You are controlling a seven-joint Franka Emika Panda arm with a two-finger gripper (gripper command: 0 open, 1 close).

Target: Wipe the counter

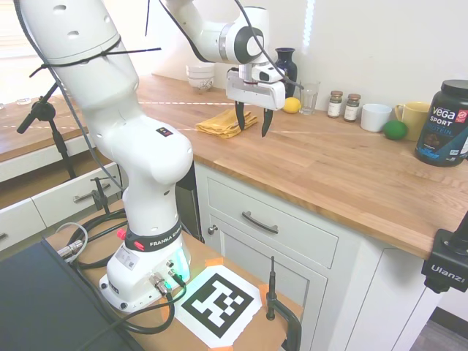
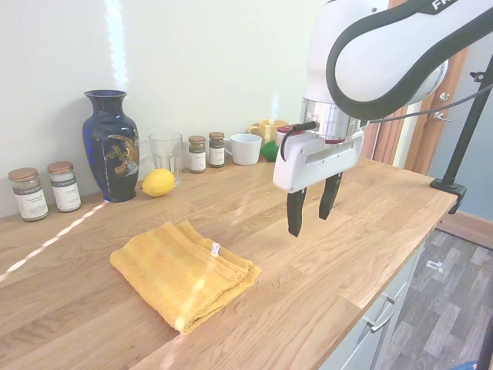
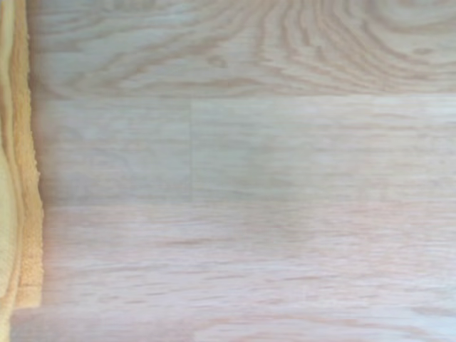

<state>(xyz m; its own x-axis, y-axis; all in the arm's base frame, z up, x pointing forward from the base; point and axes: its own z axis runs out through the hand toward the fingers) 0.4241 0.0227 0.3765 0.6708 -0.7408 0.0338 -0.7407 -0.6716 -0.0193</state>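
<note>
White two-finger gripper point(image 2: 309, 208) hanging released over honey-brown wooden counter point(image 2: 362, 231), beside folded yellow terry cloth point(image 2: 183, 271); cloth ungrasped, wiping apparently not yet started.

Bright daylight, a sun streak glaring across the counter point(image 2: 370, 254) and wall; the wrist view is soft, slightly blurred.
</note>
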